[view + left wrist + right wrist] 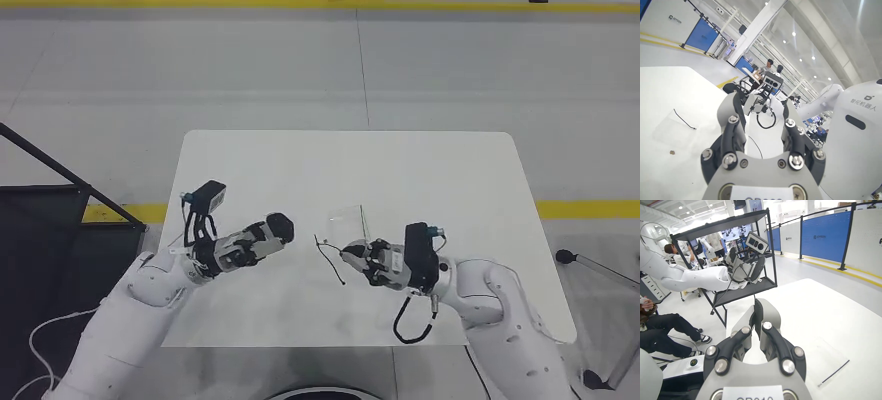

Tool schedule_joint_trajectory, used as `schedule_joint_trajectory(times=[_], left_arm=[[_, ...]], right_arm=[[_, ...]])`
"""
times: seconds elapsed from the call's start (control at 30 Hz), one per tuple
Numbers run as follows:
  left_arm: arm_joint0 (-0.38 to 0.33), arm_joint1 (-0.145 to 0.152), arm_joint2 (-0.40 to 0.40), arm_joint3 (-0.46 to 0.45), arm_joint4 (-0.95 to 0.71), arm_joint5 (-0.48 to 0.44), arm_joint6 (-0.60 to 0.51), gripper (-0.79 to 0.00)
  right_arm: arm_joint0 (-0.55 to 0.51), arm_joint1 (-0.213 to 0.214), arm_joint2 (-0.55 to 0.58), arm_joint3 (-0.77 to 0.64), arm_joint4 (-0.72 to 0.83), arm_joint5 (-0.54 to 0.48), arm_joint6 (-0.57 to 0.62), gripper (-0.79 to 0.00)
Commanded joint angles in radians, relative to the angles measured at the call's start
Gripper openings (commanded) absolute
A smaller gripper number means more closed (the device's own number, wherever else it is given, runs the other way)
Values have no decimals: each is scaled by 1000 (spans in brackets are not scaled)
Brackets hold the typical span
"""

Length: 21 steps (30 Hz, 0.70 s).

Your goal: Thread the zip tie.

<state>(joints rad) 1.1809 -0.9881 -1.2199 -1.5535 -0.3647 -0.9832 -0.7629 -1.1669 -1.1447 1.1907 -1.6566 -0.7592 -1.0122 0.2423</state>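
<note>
My right gripper point(348, 256) point(756, 306) is shut on a thin black zip tie point(330, 262). The tie curves out on both sides of the fingertips, high above the white table point(450, 180). One end of it pokes up past the closed fingers point(754, 296). My left gripper point(285, 228) point(762, 106) stands open and holds nothing. It is a short way left of the tie and points at the right gripper point(752, 107).
A second black zip tie point(364, 222) point(684, 119) point(834, 373) lies at the edge of a clear plastic sheet point(345, 225) point(666, 130) point(829, 349), just behind the right gripper. A small brown crumb point(672, 152) lies on the table.
</note>
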Motion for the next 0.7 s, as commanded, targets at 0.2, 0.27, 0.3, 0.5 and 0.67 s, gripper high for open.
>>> schedule_joint_trajectory(times=[0.2,0.27,0.3,0.5,0.67], left_arm=[[-64,-1,57,44,-91,44,-118,-403],[-74,-3,70,50,-90,44,-118,-406],[-79,-4,75,51,-90,42,-116,-406],[-97,-8,103,55,-82,37,-111,-443],[-106,-9,114,61,-78,31,-105,-474]], right_arm=[[43,8,-40,29,62,0,64,-785],[50,9,-47,31,67,0,71,-785],[52,10,-50,32,69,0,74,-785],[59,15,-57,36,70,0,78,-785],[62,17,-62,39,66,0,76,-785]])
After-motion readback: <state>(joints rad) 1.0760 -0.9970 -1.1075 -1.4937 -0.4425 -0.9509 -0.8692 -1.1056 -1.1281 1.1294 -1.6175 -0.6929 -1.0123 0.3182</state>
